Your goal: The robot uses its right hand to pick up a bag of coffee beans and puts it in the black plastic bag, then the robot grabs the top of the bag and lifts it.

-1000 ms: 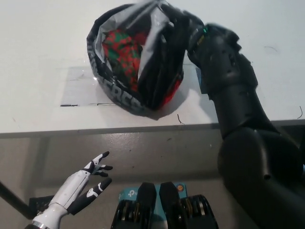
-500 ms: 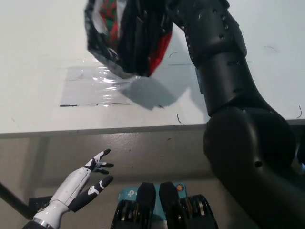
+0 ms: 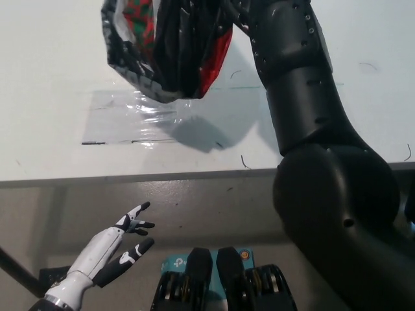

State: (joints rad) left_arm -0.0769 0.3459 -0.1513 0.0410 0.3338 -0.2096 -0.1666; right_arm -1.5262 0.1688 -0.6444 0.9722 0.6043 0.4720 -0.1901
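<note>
Now black plastic bag off table; right hand hidden (grip untellable).

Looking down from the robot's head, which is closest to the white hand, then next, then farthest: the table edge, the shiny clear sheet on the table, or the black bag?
From the white left hand, low at the left:
1. The table edge, just above the hand.
2. The clear sheet, flat on the table past the edge.
3. The black bag, lifted near the top of the picture.
</note>
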